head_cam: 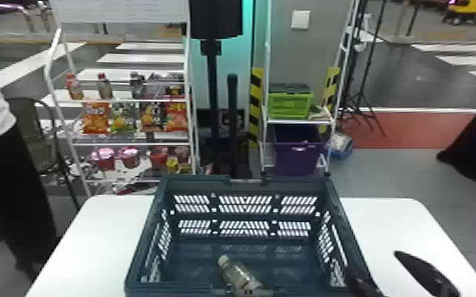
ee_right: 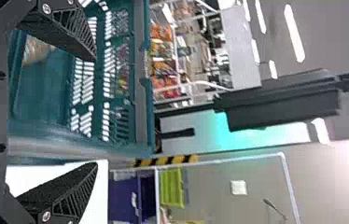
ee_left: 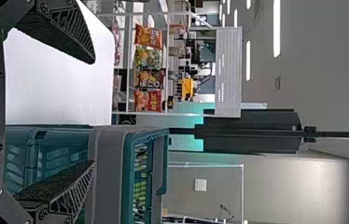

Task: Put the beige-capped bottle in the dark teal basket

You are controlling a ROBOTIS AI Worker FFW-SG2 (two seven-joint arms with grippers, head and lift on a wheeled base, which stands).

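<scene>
And there was the left gripper (ee_left: 93,112), its ribbed black fingers parted around nothing, one showing against the tabletop, the other against the basket's wall! Next came the beige-capped bottle (head_cam: 241,278), clear, smooth and round-shouldered, lying inside the dark teal basket (head_cam: 296,181) toward six o'clock, its cap pointing to about eleven. What a basket: rigid, plastic-looking, boxy, its walls punched with rows of slanted slots! Over at the basket's four o'clock, the right gripper (head_cam: 373,261) had its flat, tapering fingers spread and empty, one by the slotted wall, the other over the table. Beneath it all ran the table (head_cam: 102,229), a smooth white top with rounded corners. Out in the room at eleven o'clock, a white wire rack (head_cam: 189,59) showed off crinkly, glossy snack bags (head_cam: 96,116), bottles above, tubs below. Near twelve rose a slim black post (head_cam: 211,79), then yellow-and-black striped tape (head_cam: 255,106). At one o'clock, a second rack (head_cam: 296,122) carried a bright green crate (head_cam: 288,104) over a purple bin (head_cam: 294,158), and at two, red flooring (head_cam: 411,126) met the grey!
</scene>
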